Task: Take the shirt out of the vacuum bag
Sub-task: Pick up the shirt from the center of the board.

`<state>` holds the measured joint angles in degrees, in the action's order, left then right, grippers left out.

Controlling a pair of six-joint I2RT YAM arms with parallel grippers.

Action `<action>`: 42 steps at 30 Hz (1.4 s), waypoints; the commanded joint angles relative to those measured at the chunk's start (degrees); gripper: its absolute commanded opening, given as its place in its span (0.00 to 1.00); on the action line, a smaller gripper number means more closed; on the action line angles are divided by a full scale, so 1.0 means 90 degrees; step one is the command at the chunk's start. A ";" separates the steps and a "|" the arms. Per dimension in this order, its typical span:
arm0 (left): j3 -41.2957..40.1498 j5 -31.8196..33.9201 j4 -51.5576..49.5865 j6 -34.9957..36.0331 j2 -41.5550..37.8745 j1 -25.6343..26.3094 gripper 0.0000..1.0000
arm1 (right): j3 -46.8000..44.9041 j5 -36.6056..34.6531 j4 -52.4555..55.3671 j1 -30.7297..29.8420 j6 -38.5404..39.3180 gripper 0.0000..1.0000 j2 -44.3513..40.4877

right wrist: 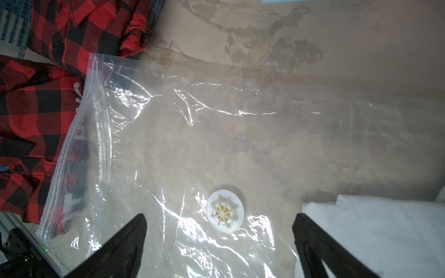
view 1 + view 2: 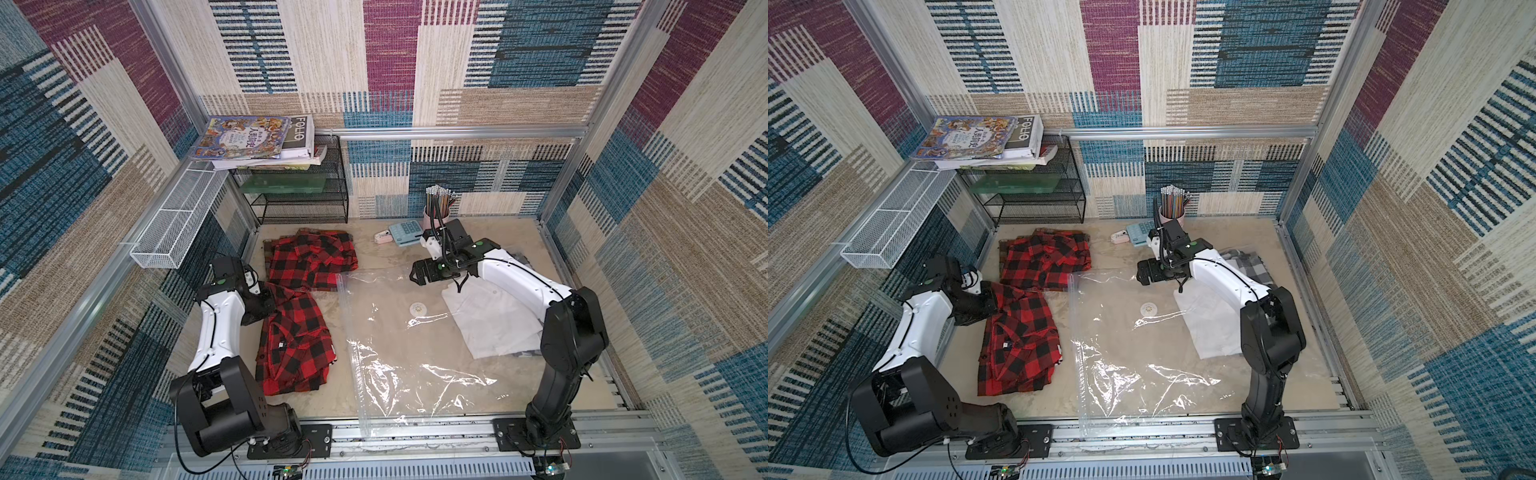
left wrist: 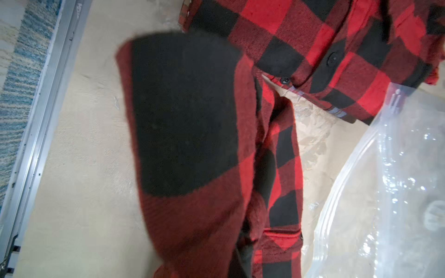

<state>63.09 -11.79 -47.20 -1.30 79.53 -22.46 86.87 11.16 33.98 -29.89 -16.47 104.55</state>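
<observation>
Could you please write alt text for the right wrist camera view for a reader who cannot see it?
A clear, crinkly vacuum bag lies flat on a beige table, its round white valve showing between the wide-open black fingers of the right end effector. Red-and-black plaid shirts lie along its zip-seal edge, and white cloth lies beside one finger.

Beige tabletop (image 2: 374, 257): vacuum bag (image 2: 395, 332), centre; front plaid shirt (image 2: 295, 345), 9 o'clock; rear plaid shirt (image 2: 311, 259), 11 o'clock; white shirt (image 2: 494, 320), 3 o'clock; calculator (image 2: 405, 232), 12 o'clock.
</observation>
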 commanded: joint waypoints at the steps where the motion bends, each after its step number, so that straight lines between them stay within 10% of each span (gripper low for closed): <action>1: 0.0115 -0.0263 0.0369 0.0228 0.0036 0.0105 0.01 | 0.0035 0.0005 0.0113 -0.0009 0.0111 0.97 0.0014; 18: 0.1519 -0.1541 0.0579 0.1549 0.0954 0.0797 0.01 | 0.0239 0.0031 0.0221 0.0011 0.0217 0.97 0.0228; 34: 0.1112 -0.4055 0.0573 0.1873 0.0002 0.0923 0.02 | 0.0429 0.0020 0.0337 0.0040 0.0258 0.97 0.0422; 42: 0.1797 -0.3884 0.0343 0.2069 0.1161 0.1016 0.01 | 0.0504 0.0062 0.0365 0.0040 0.0255 0.97 0.0505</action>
<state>76.20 -46.35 -42.63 15.25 86.39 -13.91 91.26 11.40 36.56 -29.54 -14.94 109.06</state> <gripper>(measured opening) 0.075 0.973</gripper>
